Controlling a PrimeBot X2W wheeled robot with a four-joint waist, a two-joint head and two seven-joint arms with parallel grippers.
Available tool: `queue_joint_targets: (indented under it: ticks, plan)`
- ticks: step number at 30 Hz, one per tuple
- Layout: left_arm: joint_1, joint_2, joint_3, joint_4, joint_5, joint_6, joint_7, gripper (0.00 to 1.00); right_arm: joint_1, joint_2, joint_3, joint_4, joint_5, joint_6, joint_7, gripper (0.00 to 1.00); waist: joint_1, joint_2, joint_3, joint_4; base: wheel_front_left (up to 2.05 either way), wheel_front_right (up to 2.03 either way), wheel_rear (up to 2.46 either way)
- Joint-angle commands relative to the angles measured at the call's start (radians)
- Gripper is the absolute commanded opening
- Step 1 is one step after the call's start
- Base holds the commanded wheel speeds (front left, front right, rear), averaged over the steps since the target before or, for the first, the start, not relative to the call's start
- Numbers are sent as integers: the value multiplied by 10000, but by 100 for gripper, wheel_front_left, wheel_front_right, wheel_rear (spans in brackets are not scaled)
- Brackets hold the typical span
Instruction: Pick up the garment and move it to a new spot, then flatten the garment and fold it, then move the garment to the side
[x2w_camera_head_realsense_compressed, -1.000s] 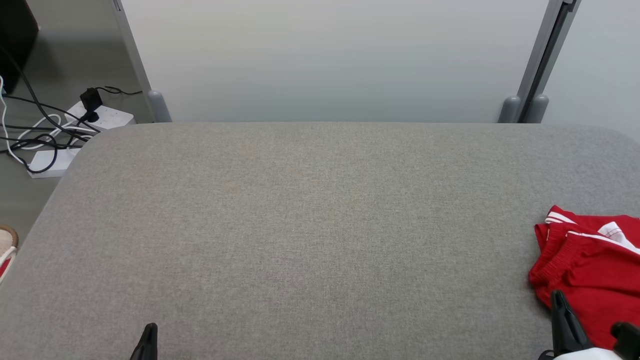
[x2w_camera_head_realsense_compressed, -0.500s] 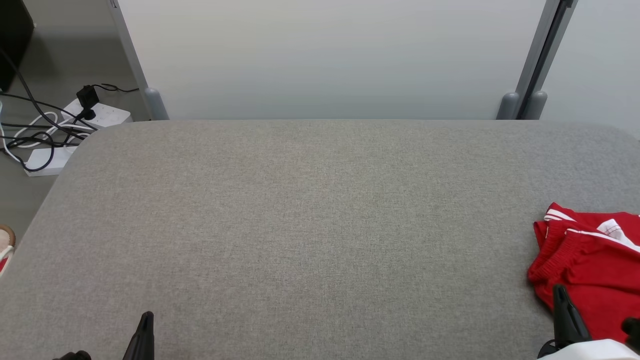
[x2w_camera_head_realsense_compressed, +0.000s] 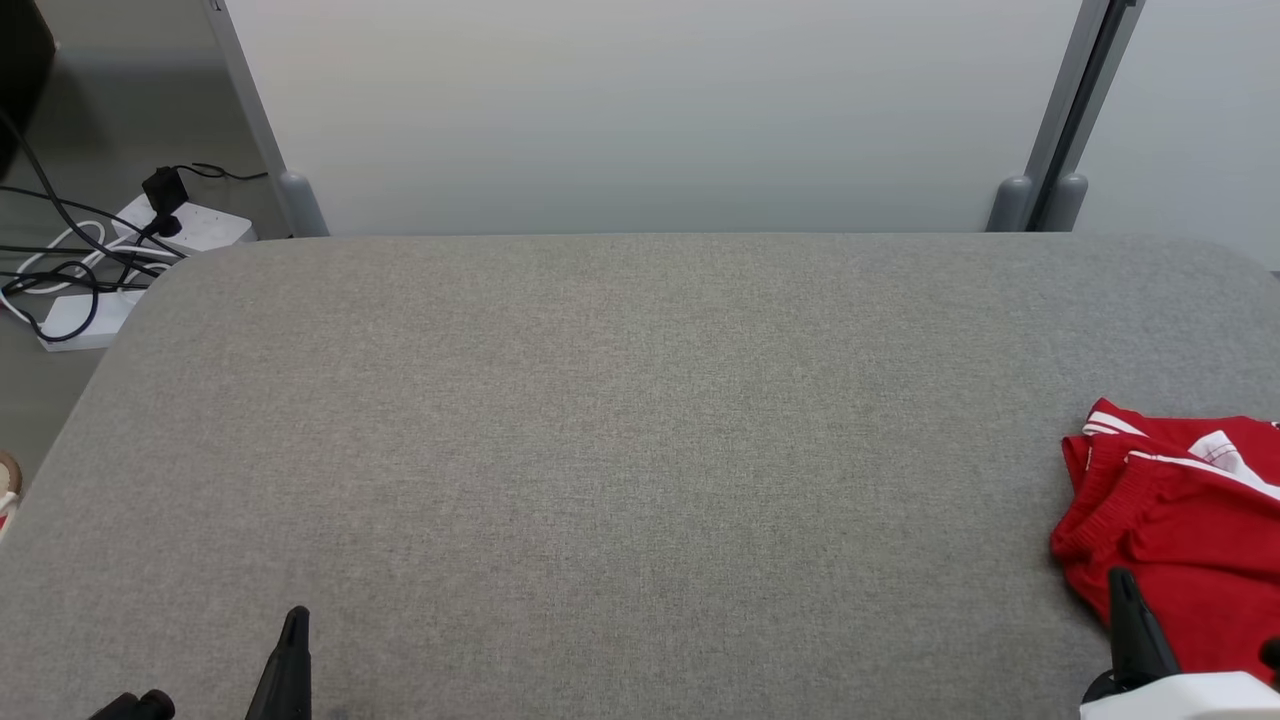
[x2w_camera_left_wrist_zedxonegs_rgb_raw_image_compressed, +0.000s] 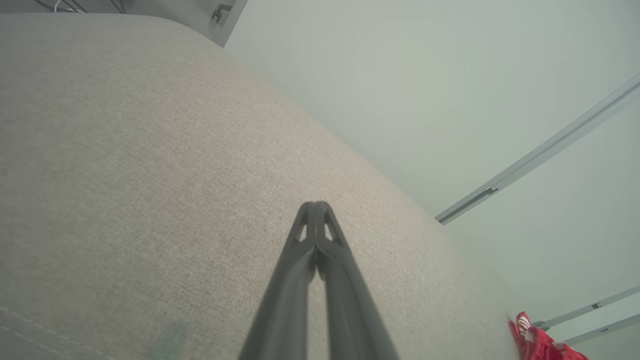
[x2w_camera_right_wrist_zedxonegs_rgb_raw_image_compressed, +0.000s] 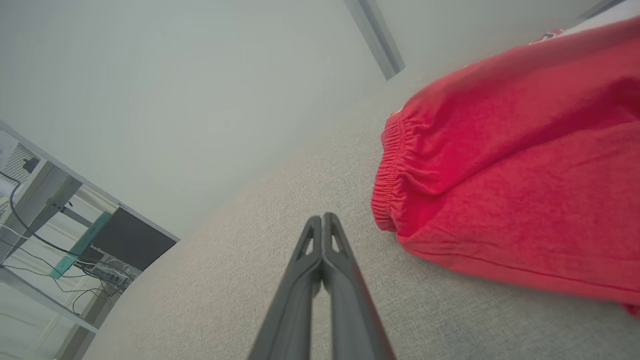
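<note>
The camera and both grippers shifted. Garment (x2w_camera_head_realsense_compressed: 1185, 530) unmoved, just right of right gripper (x2w_camera_head_realsense_compressed: 1119, 578). Left gripper (x2w_camera_head_realsense_compressed: 297, 614) and right both pinched shut, empty; handling idle.

The worktop (x2w_camera_head_realsense_compressed: 640, 420) wears a grey woven cloth, matt and finely grained. The garment (x2w_camera_head_realsense_compressed: 1180, 530) is soft red cloth, matt, its waistband gathered into fine ribs, trimmed with white stripes. The left gripper (x2w_camera_left_wrist_zedxonegs_rgb_raw_image_compressed: 316, 206) and right gripper (x2w_camera_right_wrist_zedxonegs_rgb_raw_image_compressed: 323, 218) look like smooth dark plastic with a dull sheen. The far panel (x2w_camera_head_realsense_compressed: 650, 110) is smooth and matt; the power strip (x2w_camera_head_realsense_compressed: 200, 228) on the left is white plastic
</note>
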Motion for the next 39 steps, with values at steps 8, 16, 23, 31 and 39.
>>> queue_joint_targets:
  ticks: [8, 16, 23, 31, 39]
  plan:
    - [-742, 79, 273, -245, -1095, -38, 266, 0, -633, -227, 59, -270, 1234, 8, 265, 0, -1, 0, 52, -40, 0, 0, 0]
    - [-895, 32, 327, -243, -1820, -42, 467, 0, -722, -241, 62, -275, 2094, 9, 455, 0, -1, 0, 94, -72, 0, 0, 0]
    - [-1049, -16, 382, -241, -2547, -46, 669, 0, -812, -254, 65, -279, 2958, 10, 646, 0, -1, 0, 136, -104, 0, 0, 0]
    - [-1225, -70, 444, -238, -3380, -51, 900, 0, -915, -270, 69, -285, 3946, 11, 864, 0, -1, 0, 183, -141, 0, 0, 0]
    - [-1401, -124, 505, -236, -4212, -56, 1130, 0, -1018, -286, 73, -290, 4933, 12, 1082, 0, -1, 0, 231, -178, 0, 0, 0]
